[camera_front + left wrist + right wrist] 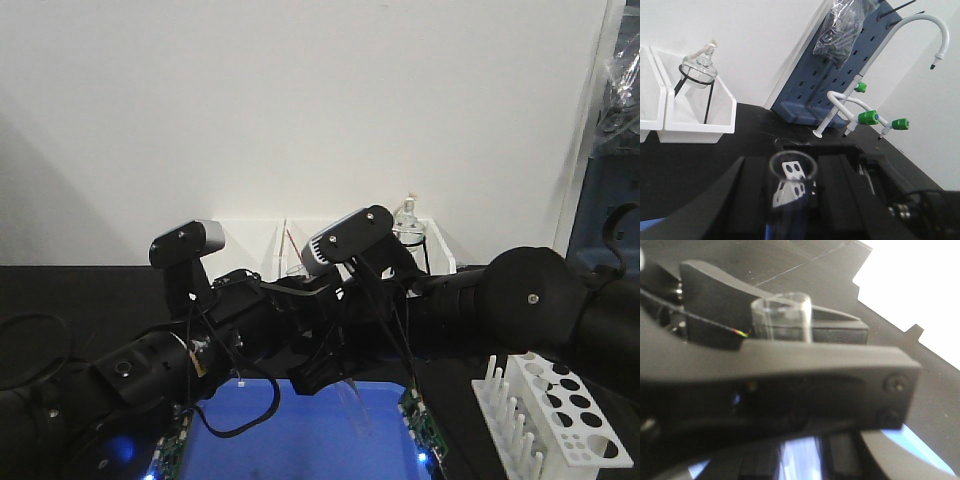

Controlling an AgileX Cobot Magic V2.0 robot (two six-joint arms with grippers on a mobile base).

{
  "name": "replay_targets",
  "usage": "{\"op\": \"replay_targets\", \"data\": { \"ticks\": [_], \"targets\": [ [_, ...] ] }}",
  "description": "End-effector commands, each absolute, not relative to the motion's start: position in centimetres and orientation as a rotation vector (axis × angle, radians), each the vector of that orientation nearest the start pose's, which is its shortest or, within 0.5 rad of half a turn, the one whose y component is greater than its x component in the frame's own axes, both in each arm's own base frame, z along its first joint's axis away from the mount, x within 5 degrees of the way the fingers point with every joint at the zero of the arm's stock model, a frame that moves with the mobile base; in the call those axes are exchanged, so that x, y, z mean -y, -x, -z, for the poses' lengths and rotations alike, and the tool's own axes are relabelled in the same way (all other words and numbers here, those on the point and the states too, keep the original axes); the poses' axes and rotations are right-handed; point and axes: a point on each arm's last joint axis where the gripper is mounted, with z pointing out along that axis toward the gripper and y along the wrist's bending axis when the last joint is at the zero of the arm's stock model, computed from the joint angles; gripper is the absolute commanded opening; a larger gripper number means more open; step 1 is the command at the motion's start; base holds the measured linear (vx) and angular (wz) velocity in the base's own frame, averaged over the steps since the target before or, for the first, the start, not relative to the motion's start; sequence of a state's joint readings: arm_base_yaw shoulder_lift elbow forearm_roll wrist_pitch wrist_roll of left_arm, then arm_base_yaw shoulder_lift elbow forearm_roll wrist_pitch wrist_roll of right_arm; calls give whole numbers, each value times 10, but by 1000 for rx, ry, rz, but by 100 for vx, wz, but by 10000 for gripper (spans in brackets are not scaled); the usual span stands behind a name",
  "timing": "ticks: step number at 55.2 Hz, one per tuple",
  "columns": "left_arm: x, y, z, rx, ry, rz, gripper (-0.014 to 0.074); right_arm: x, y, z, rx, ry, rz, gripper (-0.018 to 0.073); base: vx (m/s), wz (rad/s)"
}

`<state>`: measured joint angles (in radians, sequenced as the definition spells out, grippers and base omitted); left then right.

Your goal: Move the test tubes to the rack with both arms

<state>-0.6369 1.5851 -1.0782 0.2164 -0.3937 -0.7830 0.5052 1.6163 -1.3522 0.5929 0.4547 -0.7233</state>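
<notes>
L gripper (792, 166) is open around one test tube (790, 215). In the L wrist view the tube stands upright btwn the two black fingers (737, 197), which stand open on both sides, open rim on top. R gripper (782, 340) is at a tube too. The R wrist view is blurred: the clear rim sits btwn a dark wedge behind and a black bar w/ two screws in front. Can't tell if the R jaws are clamping it or just lying alongside.

Front view, all placed from the rack (555, 410):
- Rack stands upright on the black tabletop (60, 290), peg row on its left side, holed plate on its right.
- L arm (130, 375) reaches in from far left of the rack. R arm (520, 300) passes just behind and above it. The two meet left of the rack.
- The tube hangs tilted under the joined grippers, left of the rack and apart from it, over a lit blue panel (300, 445).
- Behind the rack and to its left, by the wall, are white bins (255, 245). The bin nearest the rack holds a glass spirit lamp (407, 215) on a wire stand.
- Behind the rack and to its right are a blue pegboard (840, 75), a white gooseneck tap (920, 22) and green-knobbed valves (870, 117).
</notes>
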Motion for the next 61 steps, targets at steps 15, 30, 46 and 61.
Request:
{"op": "replay_targets", "data": {
  "ticks": [15, 30, 46, 61],
  "targets": [
    [225, -288, -353, -1532, -122, 1067, 523, -194, -320, -368, -1843, 736, -437, -13, 0, 0],
    [206, -291, -363, -1511, -94, 1021, 523, -170, -333, -368, -1875, 624, -415, -11, 0, 0],
    [180, -290, -375, -1553, -130, 837, 523, -99, -361, -371, -1898, 405, -279, -11, 0, 0],
    [171, -294, -371, -1604, -103, 793, 522, -31, -356, -372, -1761, 167, -20, -11, 0, 0]
  ]
}}
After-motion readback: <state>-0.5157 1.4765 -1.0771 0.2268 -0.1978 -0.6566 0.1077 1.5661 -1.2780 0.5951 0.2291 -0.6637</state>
